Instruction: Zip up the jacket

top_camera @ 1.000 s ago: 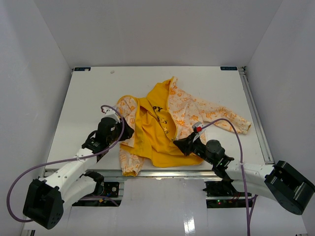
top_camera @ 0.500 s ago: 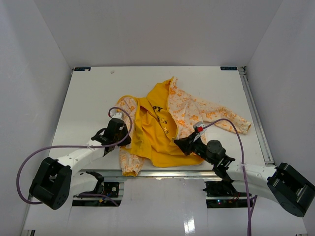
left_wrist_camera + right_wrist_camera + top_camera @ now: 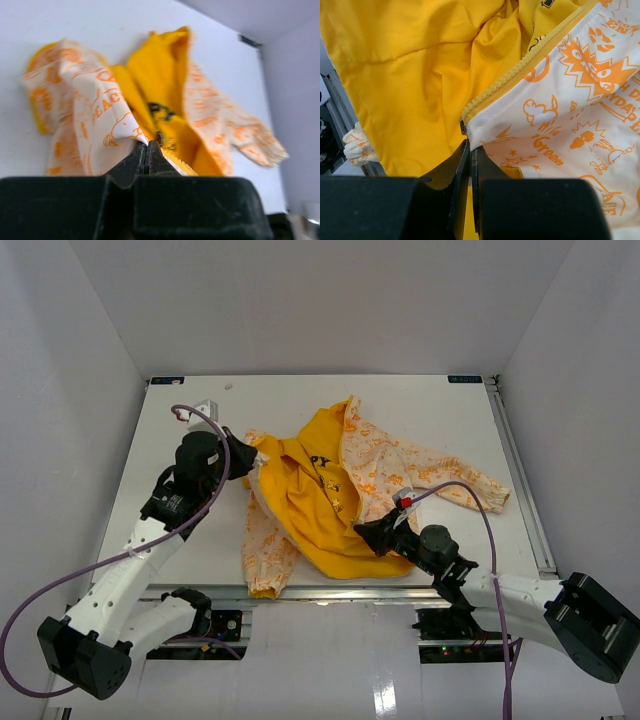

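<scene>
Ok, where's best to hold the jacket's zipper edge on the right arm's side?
The hem corner of the jacket, where the yellow zipper tape ends, approached from the near side: the corner is held up off the table there. The right gripper is shut on it.

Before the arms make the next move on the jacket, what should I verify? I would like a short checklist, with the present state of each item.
1. Left gripper closed on the jacket front edge: ok.
2. Right gripper closed on the hem corner below the zipper teeth: ok.
3. Two zipper sides brought together: not ok; the jacket lies open, yellow lining up.
4. Zipper slider located: cannot tell.
5. Far sleeve away from the zipper line: ok.
</scene>
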